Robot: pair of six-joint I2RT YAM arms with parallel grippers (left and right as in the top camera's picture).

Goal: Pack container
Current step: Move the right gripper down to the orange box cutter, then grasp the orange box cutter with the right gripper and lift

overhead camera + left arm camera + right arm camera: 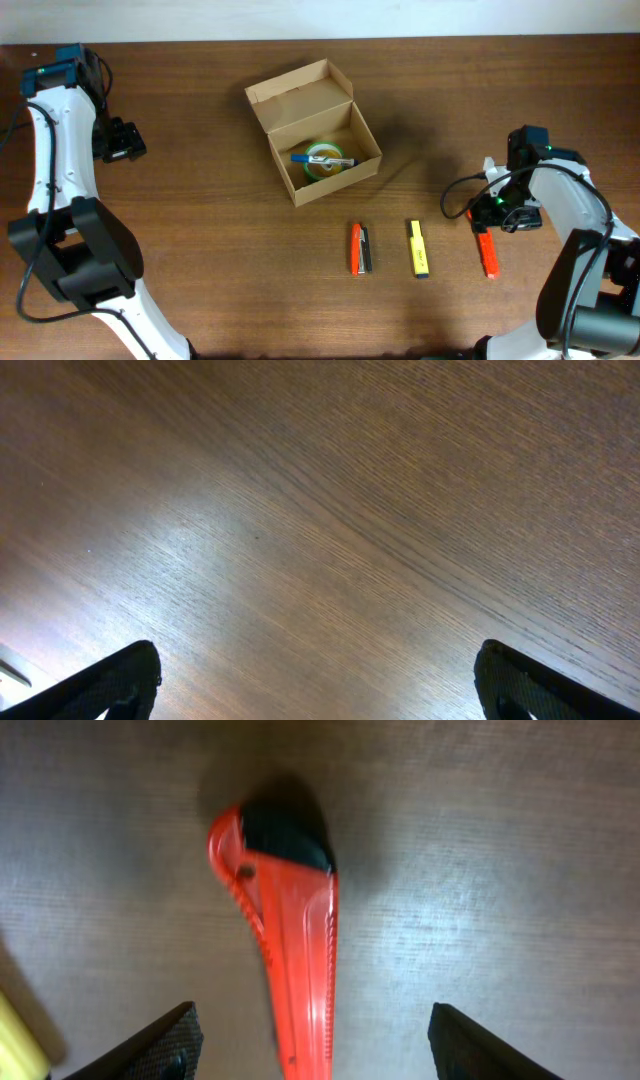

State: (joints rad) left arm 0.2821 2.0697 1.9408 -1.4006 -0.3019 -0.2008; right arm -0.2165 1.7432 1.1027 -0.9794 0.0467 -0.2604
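Right gripper (315, 1025) low, fingers spread astride red utility knife (290, 920), untouching, well right of cardboard box (300, 98) | left gripper (315, 675) spread wide above wood table (330, 500), well left of box | box open, green tape roll (318, 172) and blue pen (320, 159) inside

The left arm (50, 150) runs up the left side of the overhead view and bends over at its far end, so the left gripper (120, 140) points inward and down. In its wrist view the two dark fingers (110, 685) sit at the lower corners, spread wide apart. The right arm (575, 200) curves in from the near right corner, and the right gripper (500, 212) hangs low, pointing down, fingers (160, 1045) widely parted with neither pad pressed on anything.
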